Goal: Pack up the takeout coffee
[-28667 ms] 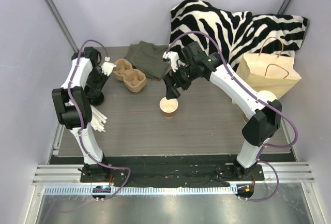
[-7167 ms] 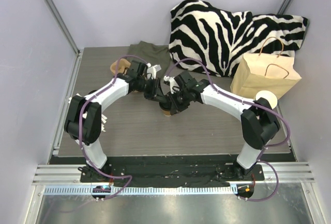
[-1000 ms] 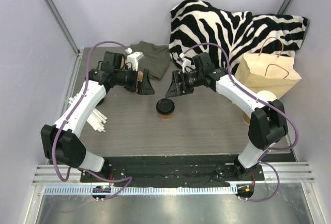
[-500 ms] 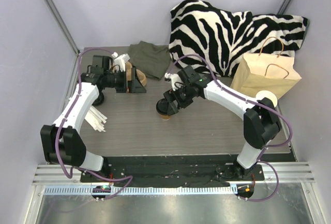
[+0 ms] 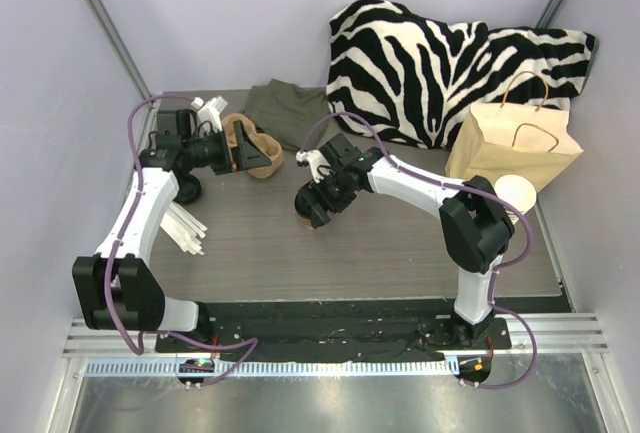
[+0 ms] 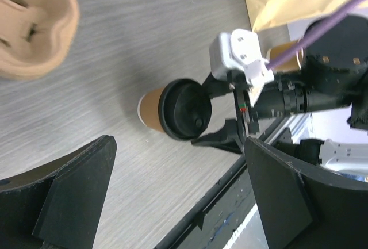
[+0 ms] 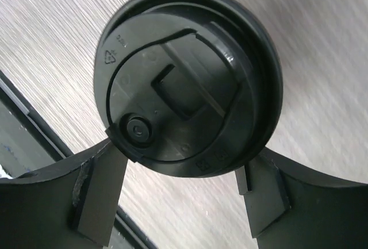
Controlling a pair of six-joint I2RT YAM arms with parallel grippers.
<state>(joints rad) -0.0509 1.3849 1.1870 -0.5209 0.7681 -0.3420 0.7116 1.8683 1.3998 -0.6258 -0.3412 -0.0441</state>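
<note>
Right wrist: right hand (image 7: pixel 180 175) straddles takeout coffee (image 7: pixel 230 128), round black lid (image 7: pixel 172 59); grip unclear.

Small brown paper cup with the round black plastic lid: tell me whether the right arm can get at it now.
Likely yes: the right gripper stands open astride the black lid of the cup, nothing in between.

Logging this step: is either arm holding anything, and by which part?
Left gripper: open, empty. Right gripper: fingers flank the takeout coffee at its black lid; an actual grip cannot be told.
</note>
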